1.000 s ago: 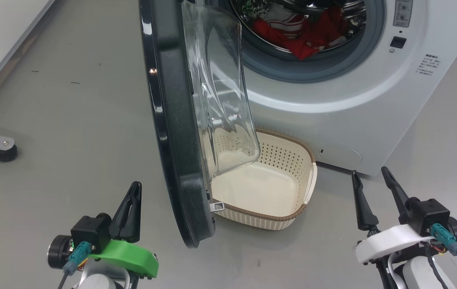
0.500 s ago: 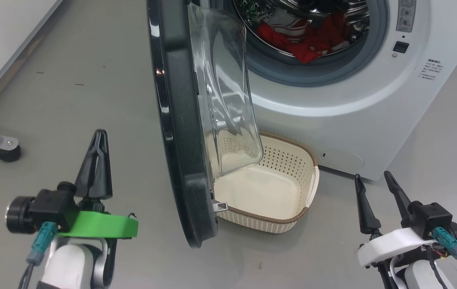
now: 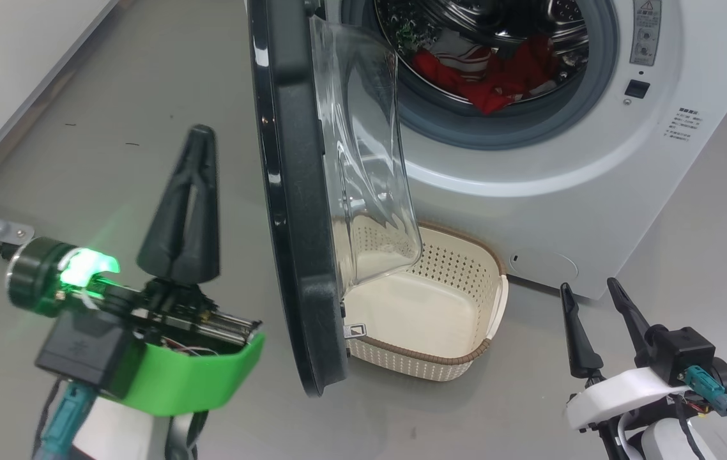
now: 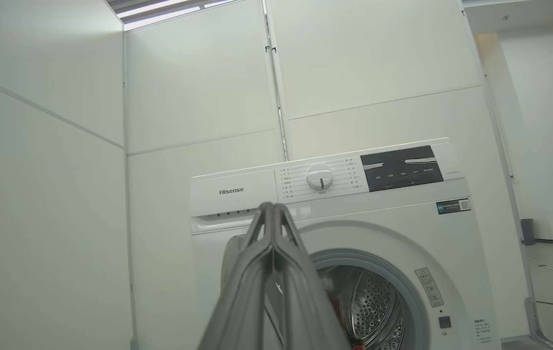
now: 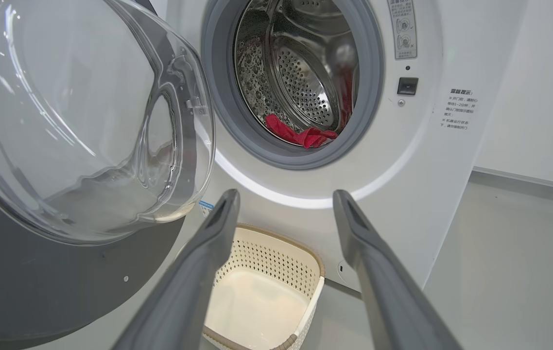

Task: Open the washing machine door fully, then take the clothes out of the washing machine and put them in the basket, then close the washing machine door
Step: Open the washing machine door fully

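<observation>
- Head view, far left: left gripper (image 3: 201, 134) pinched shut, empty, near the washing machine door (image 3: 293, 211), which stands half-swung (not fully open, I judge).
- Middle: basket (image 3: 462, 359) empty; clothes (image 3: 497, 80) inside the washing machine (image 3: 529, 191).
- Right: right gripper (image 3: 589, 285) spread wide, empty.

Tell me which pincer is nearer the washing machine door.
Left. The left pincer, shut, stands beside the washing machine door, on its outer side; the right pincer, open, sits low beyond the basket.
</observation>
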### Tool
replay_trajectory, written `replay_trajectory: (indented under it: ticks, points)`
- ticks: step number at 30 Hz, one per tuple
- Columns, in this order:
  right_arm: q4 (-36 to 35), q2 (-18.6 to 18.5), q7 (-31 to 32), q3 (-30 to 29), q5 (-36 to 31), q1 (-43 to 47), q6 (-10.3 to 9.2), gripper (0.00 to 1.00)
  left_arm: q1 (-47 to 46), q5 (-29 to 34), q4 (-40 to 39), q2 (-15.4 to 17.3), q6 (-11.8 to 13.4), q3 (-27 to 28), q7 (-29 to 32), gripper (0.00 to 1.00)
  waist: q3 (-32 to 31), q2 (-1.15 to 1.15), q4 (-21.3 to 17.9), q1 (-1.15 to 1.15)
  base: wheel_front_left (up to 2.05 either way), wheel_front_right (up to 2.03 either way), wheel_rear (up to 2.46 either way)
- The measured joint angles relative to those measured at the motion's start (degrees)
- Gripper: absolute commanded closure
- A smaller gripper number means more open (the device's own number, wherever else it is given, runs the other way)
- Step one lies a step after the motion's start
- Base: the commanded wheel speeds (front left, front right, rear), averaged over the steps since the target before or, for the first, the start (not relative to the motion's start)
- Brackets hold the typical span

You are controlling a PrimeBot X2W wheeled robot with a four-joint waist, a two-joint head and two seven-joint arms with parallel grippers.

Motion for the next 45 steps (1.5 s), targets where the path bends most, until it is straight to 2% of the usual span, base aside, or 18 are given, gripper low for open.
replay_trajectory:
  ticks: [5,11,13,17,24,30,36,45]
  points:
    - [0.19,0.23,0.00,-0.15,-0.08,0.14,0.46,0.00,0.23,-0.23,-1.82,-0.01,-3.58,-5.79,0.00,1.00,-0.43,0.00,-0.12,0.00,0.00,0.00,0.00]
    - [0.36,0.67,0.00,-0.34,-0.44,0.77,0.70,0.00,3.14,-1.40,-1.58,0.14,-4.88,-12.72,0.25,1.00,-0.81,0.00,-0.42,0.00,0.00,0.00,0.00]
    - [0.43,0.82,0.00,-0.54,-0.51,0.87,1.00,0.00,4.71,-2.59,-0.87,0.54,-5.04,-15.73,1.96,1.00,-0.89,0.00,-0.62,0.00,0.00,0.00,0.00]
    - [0.53,0.97,0.00,-0.69,-0.88,0.90,1.01,0.00,7.08,-4.85,0.89,1.69,-5.37,-18.04,5.33,1.00,-0.79,0.00,-0.99,0.00,0.00,0.00,0.00]
    - [0.53,1.07,0.00,-1.10,-1.03,0.93,1.21,0.00,10.58,-7.70,4.05,2.60,-5.37,-19.30,10.46,1.00,-0.49,0.00,-1.25,0.00,0.00,0.00,0.00]
    - [0.56,1.19,0.00,-1.30,-1.36,0.94,1.54,0.00,12.34,-9.28,7.26,3.16,-5.34,-17.80,13.52,1.00,-0.13,0.00,-1.41,0.00,0.00,0.00,0.00]
    - [0.58,1.30,0.00,-1.66,-1.44,0.94,1.80,0.00,12.54,-9.87,8.78,3.30,-4.28,-16.10,14.72,1.00,0.35,0.00,-1.49,0.00,0.00,0.00,0.00]
    - [0.67,1.37,0.00,-2.18,-1.54,0.93,2.14,0.00,12.51,-10.77,9.53,3.24,-4.00,-15.35,15.29,1.00,0.76,0.00,-1.49,0.00,0.00,0.00,0.00]
